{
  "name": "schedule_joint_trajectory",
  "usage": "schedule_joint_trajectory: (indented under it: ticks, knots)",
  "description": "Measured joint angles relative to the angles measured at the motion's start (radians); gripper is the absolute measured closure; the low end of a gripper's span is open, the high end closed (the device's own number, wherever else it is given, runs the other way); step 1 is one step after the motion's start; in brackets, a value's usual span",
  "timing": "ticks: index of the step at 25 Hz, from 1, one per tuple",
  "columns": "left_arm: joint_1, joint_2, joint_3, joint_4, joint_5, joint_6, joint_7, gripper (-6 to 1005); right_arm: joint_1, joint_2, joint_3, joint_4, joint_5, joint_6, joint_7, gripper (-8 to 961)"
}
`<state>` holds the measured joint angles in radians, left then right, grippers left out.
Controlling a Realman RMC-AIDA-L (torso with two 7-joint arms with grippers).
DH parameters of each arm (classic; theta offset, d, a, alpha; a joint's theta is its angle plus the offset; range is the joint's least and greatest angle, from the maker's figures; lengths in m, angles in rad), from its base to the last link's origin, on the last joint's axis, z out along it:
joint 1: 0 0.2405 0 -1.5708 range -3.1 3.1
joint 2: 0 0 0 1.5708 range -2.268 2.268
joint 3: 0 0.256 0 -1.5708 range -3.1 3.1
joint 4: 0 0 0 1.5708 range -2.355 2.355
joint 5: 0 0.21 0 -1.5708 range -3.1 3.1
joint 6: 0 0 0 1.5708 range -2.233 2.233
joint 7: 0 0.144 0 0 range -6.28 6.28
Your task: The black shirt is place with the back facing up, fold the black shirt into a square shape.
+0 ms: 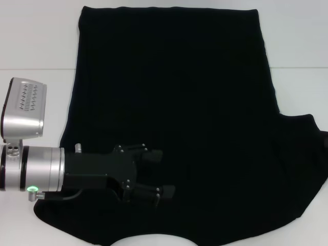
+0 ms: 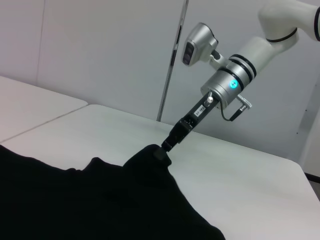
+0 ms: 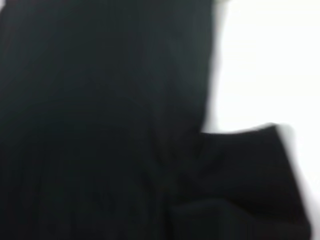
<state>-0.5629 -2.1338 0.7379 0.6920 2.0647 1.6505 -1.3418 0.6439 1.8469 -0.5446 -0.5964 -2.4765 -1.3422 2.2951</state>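
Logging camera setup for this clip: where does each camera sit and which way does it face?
Head: above, facing down on the black shirt on the table; open left gripper shows.
Left wrist: low, facing across the shirt at the right gripper pinching it.
Right wrist: close over the shirt; no body shown.
Shared: the shirt.

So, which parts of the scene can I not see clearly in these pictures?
- Right gripper: absent from the head view; in the left wrist view its tip is sunk into the black shirt, so its state is unclear.
- Shirt's near edge and right sleeve: cut off by the head view's edges.
- Any lettering: none shows, only plain black fabric.
- Right wrist view: blurred, only fabric on the white table.
- Left gripper: open above the shirt; contact unclear.
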Motion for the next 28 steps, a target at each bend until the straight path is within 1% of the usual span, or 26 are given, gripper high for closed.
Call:
schedule_joint_trajectory:
  ticks: [2, 5, 8, 9, 10, 14, 16, 17, 19, 22, 25, 27, 28]
  knots:
    - [0.0, 0.0, 0.0, 0.0, 0.0, 0.0, 0.0, 47, 0.02, 0.002, -0.004, -0.008, 0.038, -0.034, -0.017, 936]
    - [-0.003, 0.0, 0.0, 0.0, 0.0, 0.0, -0.001, 47, 0.063, 0.015, -0.014, -0.019, 0.062, -0.061, -0.022, 935]
    - [-0.006, 0.0, 0.0, -0.001, 0.0, 0.0, -0.007, 47, 0.127, 0.04, -0.058, -0.017, 0.061, -0.061, -0.019, 934]
    - [-0.006, 0.0, 0.0, 0.0, 0.0, 0.0, -0.01, 47, 0.169, 0.066, -0.115, -0.013, 0.06, -0.053, -0.013, 933]
    - [-0.006, 0.0, 0.0, 0.0, 0.0, 0.0, -0.012, 48, 0.169, 0.066, -0.115, -0.013, 0.06, -0.053, -0.013, 933]
    - [-0.003, 0.0, 0.0, 0.0, -0.001, 0.0, -0.014, 48, 0.226, 0.107, -0.229, -0.016, 0.06, -0.055, -0.006, 931]
    - [-0.002, 0.0, 0.0, 0.0, -0.001, -0.001, -0.015, 48, 0.243, 0.124, -0.258, -0.023, 0.06, -0.059, -0.005, 930]
    - [-0.002, 0.0, -0.001, 0.0, -0.001, -0.003, -0.016, 48, 0.25, 0.129, -0.267, -0.026, 0.06, -0.06, -0.004, 930]
    - [-0.001, 0.001, -0.003, 0.0, -0.001, -0.006, -0.018, 48, 0.257, 0.132, -0.273, -0.03, 0.061, -0.056, -0.003, 929]
    - [0.0, 0.004, -0.035, 0.0, -0.001, -0.021, -0.025, 48, 0.254, 0.128, -0.265, -0.034, 0.071, -0.053, 0.0, 792]
    - [0.0, 0.009, -0.06, 0.004, -0.001, -0.022, -0.029, 47, 0.239, 0.121, -0.248, -0.036, 0.095, -0.056, -0.003, 659]
    - [0.003, 0.016, -0.071, 0.011, 0.001, -0.022, -0.046, 47, 0.22, 0.118, -0.241, -0.035, 0.124, -0.062, -0.02, 575]
    - [0.007, 0.024, -0.077, 0.017, 0.003, -0.022, -0.068, 47, 0.209, 0.118, -0.239, -0.032, 0.145, -0.065, -0.034, 533]
